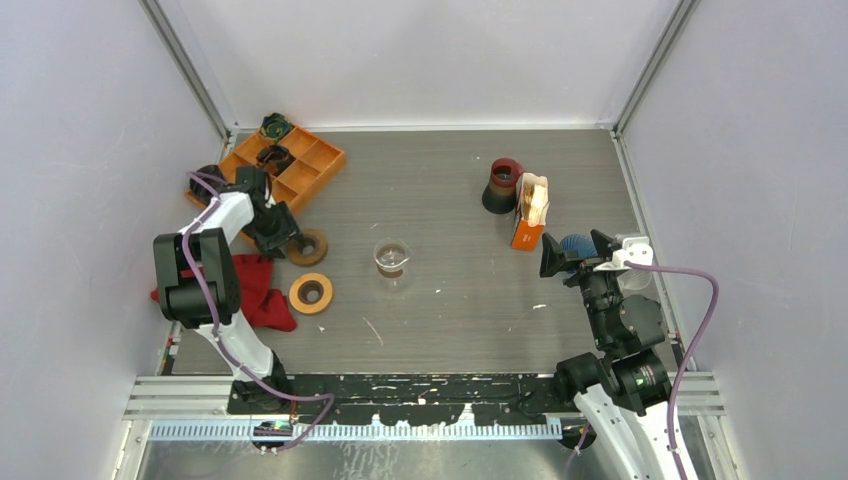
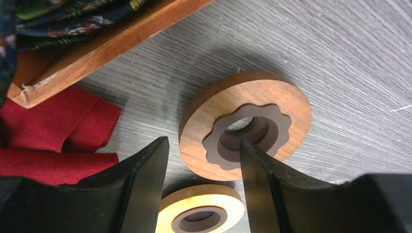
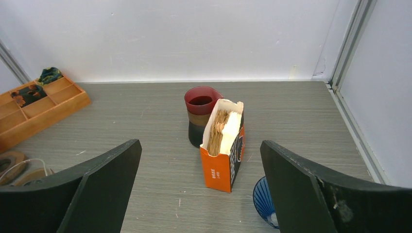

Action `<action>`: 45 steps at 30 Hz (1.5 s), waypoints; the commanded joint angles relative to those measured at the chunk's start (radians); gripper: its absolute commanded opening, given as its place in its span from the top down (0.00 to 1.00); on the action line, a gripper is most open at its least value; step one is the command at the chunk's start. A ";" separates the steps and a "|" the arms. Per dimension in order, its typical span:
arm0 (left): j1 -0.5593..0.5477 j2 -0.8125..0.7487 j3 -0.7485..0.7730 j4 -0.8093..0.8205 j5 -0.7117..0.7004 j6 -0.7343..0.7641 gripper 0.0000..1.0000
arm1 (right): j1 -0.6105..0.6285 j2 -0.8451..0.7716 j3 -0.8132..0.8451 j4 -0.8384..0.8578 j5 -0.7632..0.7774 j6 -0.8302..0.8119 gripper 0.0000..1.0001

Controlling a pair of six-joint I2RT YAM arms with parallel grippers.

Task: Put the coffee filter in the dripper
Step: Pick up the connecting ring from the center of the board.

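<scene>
Top looks down over the whole counter (image 1: pixel 450 310). Left wrist sits close above a ring (image 2: pixel 286 104), right faces the filter box (image 3: pixel 218 170); top shows both.

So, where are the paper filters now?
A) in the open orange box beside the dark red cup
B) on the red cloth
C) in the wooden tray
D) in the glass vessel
A: the right wrist view shows the paper filters standing upright inside the open orange box, beside the dark red cup.
</scene>
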 commanded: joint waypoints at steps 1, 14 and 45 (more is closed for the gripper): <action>0.007 0.024 0.050 -0.009 0.000 0.021 0.44 | -0.004 0.003 0.005 0.044 -0.013 -0.005 0.00; 0.007 0.068 0.044 0.007 0.071 0.009 0.62 | -0.004 -0.006 0.004 0.046 -0.028 -0.004 0.00; -0.177 -0.233 0.108 -0.162 0.167 0.052 0.83 | -0.003 0.015 0.005 0.045 -0.033 -0.006 0.00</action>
